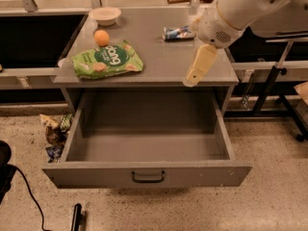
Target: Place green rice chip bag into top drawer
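The green rice chip bag (pixel 108 60) lies flat on the grey tabletop (pixel 159 57) in the upper left of the frame, logo side up, its long side running roughly along the front edge of the tabletop. Just above it in the frame sits a small orange round thing (pixel 101 37), close to the bag's upper edge, and farther back near the top of the frame stands a pale shallow bowl (pixel 105 15). A small blue-silver can (pixel 178 32) lies toward the upper right part of the tabletop, well apart from the bag. The white arm (pixel 240 8) comes in from the upper right corner, and the gripper (pixel 192 77), pale yellow, hangs from it and slants down and to the left over the right front part of the tabletop, its tip near the front edge. It holds nothing that shows, and whether it is open or closed I cannot tell from this angle. The top drawer (pixel 96 174) stands pulled out below the tabletop, filling the middle and lower frame, its grey floor in view and a dark handle (pixel 147 176) at the centre of its front panel. Some crumpled wrappers (pixel 54 134) lie on the speckled floor at the left, beside the drawer.
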`<state>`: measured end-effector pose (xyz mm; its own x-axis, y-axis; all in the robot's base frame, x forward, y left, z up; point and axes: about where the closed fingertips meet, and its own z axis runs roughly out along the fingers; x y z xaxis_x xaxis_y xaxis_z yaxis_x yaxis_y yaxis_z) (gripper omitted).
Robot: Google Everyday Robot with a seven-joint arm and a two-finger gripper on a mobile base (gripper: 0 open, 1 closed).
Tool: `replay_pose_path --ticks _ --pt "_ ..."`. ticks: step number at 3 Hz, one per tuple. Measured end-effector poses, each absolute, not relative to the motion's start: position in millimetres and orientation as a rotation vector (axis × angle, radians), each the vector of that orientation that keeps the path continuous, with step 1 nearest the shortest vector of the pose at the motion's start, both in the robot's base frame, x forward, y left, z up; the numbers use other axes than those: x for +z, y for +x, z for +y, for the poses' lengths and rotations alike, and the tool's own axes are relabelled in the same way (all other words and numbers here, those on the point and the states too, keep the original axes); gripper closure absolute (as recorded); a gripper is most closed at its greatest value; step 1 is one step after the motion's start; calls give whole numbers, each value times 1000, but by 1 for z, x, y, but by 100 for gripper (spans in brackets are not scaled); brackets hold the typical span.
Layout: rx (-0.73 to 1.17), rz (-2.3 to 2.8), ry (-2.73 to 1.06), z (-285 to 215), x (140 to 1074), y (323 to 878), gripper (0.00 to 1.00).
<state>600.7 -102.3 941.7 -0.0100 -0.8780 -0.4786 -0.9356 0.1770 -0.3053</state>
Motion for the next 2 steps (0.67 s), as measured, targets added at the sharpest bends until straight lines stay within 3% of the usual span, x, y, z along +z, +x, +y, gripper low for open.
replay_pose_path --ticks 2 --pt "167 1684 -1786 -25 935 663 0"
